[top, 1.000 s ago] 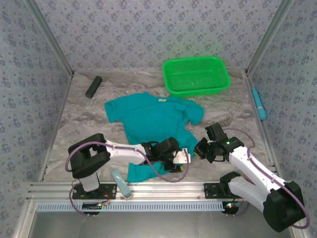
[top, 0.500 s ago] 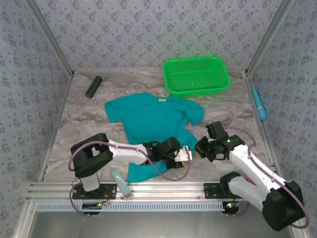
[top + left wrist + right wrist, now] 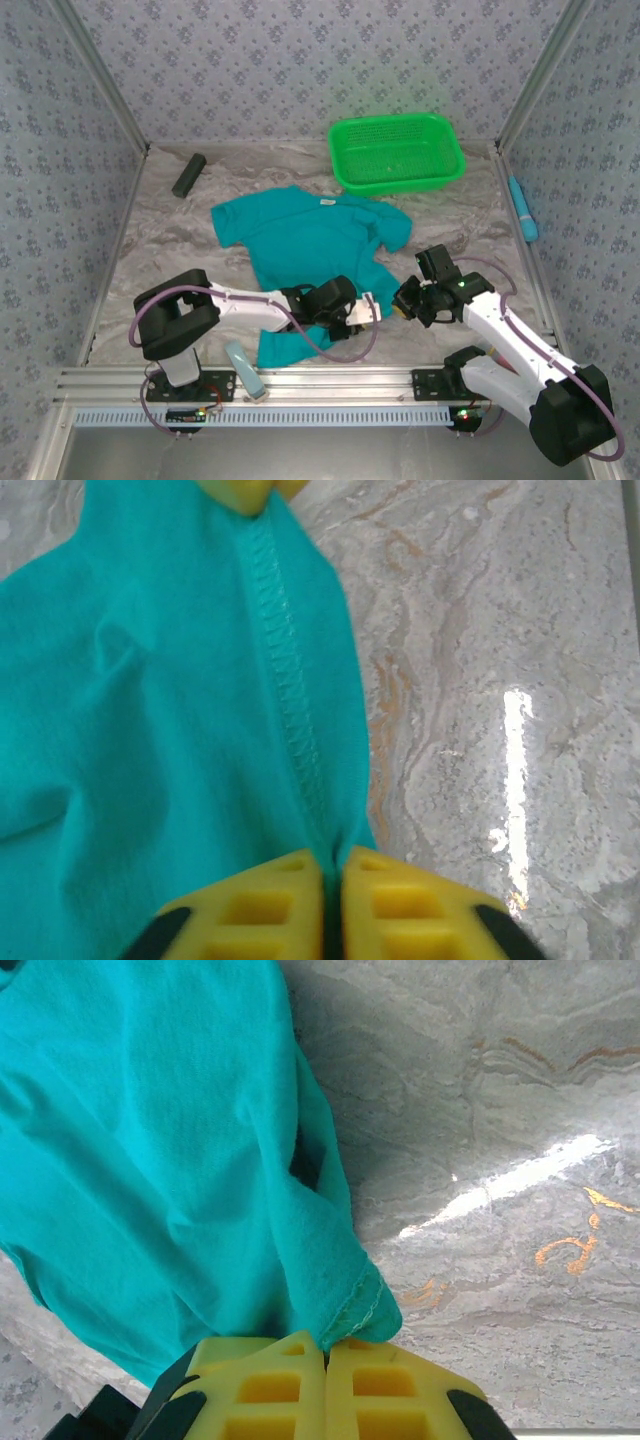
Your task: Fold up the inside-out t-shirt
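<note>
1. Marbled table [image 3: 150, 257] ran away from the arm bases, with patterned walls closing it in on three sides.
2. Nearest the bases, the left gripper [image 3: 330, 865] had just snapped closed. Half a second before, its jaws stood apart; now the yellow pads were pinched tight on the stitched seam [image 3: 285, 670] of the t-shirt [image 3: 310, 235].
3. Just beside it, the right gripper [image 3: 325, 1345] was clenched on a corner of the hem [image 3: 365, 1310], as it had been a second ago.
4. Both grips sat on the shirt's near right edge, with the seam running between them. I judged the grasping step finished, and the cloth looked ready to be lifted or pulled.
5. Farther out, the rest of the t-shirt lay spread mid-table with its sleeves out and its white tag [image 3: 326, 203] at the far end, not yet folded.
6. Beyond it, a green basket [image 3: 345, 165] stood at the back, apart from the cloth.
</note>
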Robot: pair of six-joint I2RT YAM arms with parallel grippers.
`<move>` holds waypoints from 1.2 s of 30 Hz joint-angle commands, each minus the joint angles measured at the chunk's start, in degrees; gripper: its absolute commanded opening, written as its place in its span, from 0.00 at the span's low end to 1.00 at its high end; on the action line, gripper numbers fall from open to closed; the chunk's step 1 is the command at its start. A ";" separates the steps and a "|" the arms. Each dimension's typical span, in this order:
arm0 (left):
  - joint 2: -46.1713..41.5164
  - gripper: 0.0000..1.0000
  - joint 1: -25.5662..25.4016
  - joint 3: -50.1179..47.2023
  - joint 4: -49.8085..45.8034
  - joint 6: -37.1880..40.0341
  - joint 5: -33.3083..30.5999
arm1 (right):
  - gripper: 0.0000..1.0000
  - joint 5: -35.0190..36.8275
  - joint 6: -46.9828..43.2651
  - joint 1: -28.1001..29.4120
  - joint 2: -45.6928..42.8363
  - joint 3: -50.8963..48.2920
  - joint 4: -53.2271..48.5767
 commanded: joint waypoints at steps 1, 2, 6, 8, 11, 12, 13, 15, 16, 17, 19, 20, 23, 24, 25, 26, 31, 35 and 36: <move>-1.48 0.04 0.68 -0.28 -1.37 -0.27 1.27 | 0.00 0.41 -0.93 -0.37 -0.18 1.45 -2.64; -2.16 0.01 0.80 -0.33 -1.46 -0.41 1.68 | 0.00 0.87 -1.06 -0.33 -0.09 1.38 -2.78; -4.50 0.00 1.44 -1.06 -1.54 -1.57 3.64 | 0.00 3.41 -2.47 -0.24 0.47 1.15 -3.21; -5.17 0.06 2.71 -1.20 -2.58 -3.17 5.63 | 0.00 4.43 -4.66 -0.44 1.97 1.90 -4.34; -5.23 0.16 4.14 -1.77 -2.60 -4.56 8.87 | 0.00 3.99 -6.95 -0.46 3.40 2.99 -4.74; -5.00 0.16 4.24 -1.93 -2.24 -4.52 9.10 | 0.00 3.50 -6.90 -0.46 3.50 3.00 -4.30; -4.43 0.11 4.19 -2.11 -1.87 -4.10 9.08 | 0.00 3.02 -6.69 -0.53 3.54 3.03 -3.83; -3.32 0.03 4.42 -2.39 -0.95 -3.33 8.99 | 0.00 2.59 -6.48 -0.57 3.76 3.19 -3.48; -2.58 0.01 4.55 -2.40 -0.29 -3.23 8.81 | 0.00 2.54 -6.53 -0.55 3.94 3.38 -3.46; -1.98 0.01 4.59 -2.32 0.25 -3.43 8.94 | 0.00 2.55 -6.68 -0.63 4.03 3.54 -3.63; -1.05 0.16 4.59 -1.77 0.62 -3.72 10.92 | 0.00 2.55 -6.62 -0.75 3.95 3.65 -3.67; -0.87 0.24 4.59 -1.89 1.23 -3.64 12.90 | 0.00 2.52 -6.44 -0.77 3.88 3.72 -3.67; -1.03 0.37 4.18 -2.50 3.34 -3.62 16.08 | 0.00 2.24 -5.97 -0.90 3.86 3.82 -3.38; -1.12 0.39 4.00 -2.61 3.50 -3.51 16.45 | 0.00 2.22 -5.90 -0.93 3.90 3.77 -3.36; -1.12 0.39 3.90 -2.72 3.78 -3.45 16.79 | 0.00 2.21 -5.90 -0.98 3.86 3.81 -3.39; -1.12 0.40 3.89 -2.86 3.83 -3.32 16.92 | 0.00 2.26 -5.88 -0.97 3.86 3.79 -3.40; -0.23 0.36 3.87 -2.71 3.08 -2.74 14.56 | 0.00 2.01 -5.77 -1.03 3.88 3.66 -3.32; 1.47 0.37 3.89 -1.68 1.88 -2.05 14.61 | 0.00 2.20 -5.70 -1.08 3.94 3.65 -3.08; 1.64 0.37 3.88 -1.73 2.15 -2.08 14.72 | 0.00 2.12 -5.65 -1.20 4.10 3.62 -3.04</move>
